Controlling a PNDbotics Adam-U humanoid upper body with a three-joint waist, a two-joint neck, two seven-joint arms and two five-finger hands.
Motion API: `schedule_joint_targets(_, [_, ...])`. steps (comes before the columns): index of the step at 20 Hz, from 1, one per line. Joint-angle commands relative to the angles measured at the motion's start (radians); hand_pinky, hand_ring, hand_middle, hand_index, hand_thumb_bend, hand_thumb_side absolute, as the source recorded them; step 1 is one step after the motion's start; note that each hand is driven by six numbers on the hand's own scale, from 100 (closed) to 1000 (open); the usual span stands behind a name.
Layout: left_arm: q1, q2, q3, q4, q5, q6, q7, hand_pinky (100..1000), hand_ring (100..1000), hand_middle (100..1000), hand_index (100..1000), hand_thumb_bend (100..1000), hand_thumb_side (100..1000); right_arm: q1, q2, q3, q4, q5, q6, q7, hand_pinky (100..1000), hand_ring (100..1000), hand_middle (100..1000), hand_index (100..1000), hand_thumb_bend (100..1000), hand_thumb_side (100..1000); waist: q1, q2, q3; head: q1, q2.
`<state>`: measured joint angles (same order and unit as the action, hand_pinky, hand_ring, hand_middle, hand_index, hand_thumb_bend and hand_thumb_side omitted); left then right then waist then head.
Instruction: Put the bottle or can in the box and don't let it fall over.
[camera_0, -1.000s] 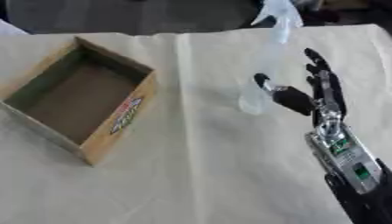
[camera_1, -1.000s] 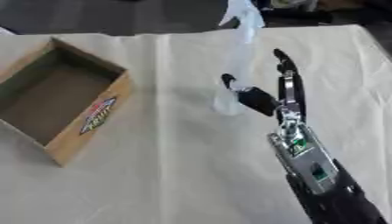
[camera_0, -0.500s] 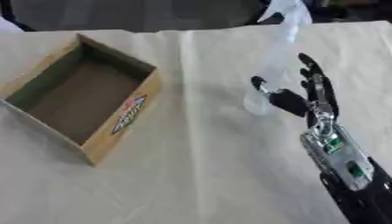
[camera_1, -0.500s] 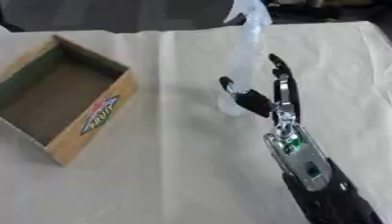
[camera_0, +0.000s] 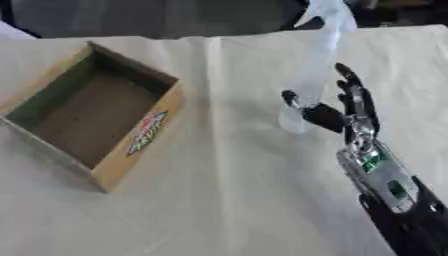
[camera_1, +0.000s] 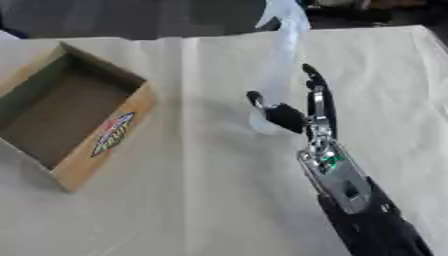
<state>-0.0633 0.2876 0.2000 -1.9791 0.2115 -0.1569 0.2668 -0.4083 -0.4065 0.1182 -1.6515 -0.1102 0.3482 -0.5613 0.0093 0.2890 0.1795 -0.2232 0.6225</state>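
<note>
A clear plastic bottle (camera_0: 308, 75) stands upright on the cream tablecloth (camera_0: 236, 200), right of centre, well apart from the box. The right hand (camera_0: 346, 107) is beside it, fingers straight, thumb in front of it, grasping nothing. The open cardboard box (camera_0: 96, 115) at left bears a colourful logo (camera_0: 147, 132), its lettering unreadable.
</note>
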Motion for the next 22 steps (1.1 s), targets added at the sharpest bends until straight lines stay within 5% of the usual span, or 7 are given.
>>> schedule_joint_targets(1, [-0.006, 0.008, 0.001, -0.021, 0.004, 0.000, -0.004, 944, 909, 823, 856, 432, 800, -0.024, -0.009, 0.000, 0.018, -0.010, -0.015, -0.003, 1000, 1000, 1000, 936, 645, 219, 0.002, -0.010, 0.005, -0.004, -0.019])
schedule_joint_targets(9, [-0.016, 0.011, -0.003, -0.021, 0.015, -0.004, -0.008, 944, 908, 822, 856, 431, 798, -0.052, -0.011, -0.001, 0.067, -0.012, -0.040, -0.011, 1000, 1000, 1000, 930, 662, 194, 0.011, -0.006, 0.018, -0.029, -0.001])
schedule_joint_targets(17, [-0.022, 0.012, -0.004, -0.021, 0.020, -0.002, -0.010, 945, 907, 822, 857, 433, 795, -0.076, -0.007, -0.003, 0.116, -0.028, -0.046, -0.037, 1000, 1000, 1000, 906, 711, 110, 0.005, -0.003, 0.024, -0.044, -0.016])
schedule_joint_targets(22, [-0.023, 0.014, -0.005, -0.021, 0.020, -0.004, -0.010, 945, 906, 822, 856, 432, 795, -0.090, 0.001, -0.003, 0.137, -0.044, -0.050, -0.070, 1000, 1000, 1000, 828, 623, 100, 0.004, -0.004, 0.029, -0.051, -0.017])
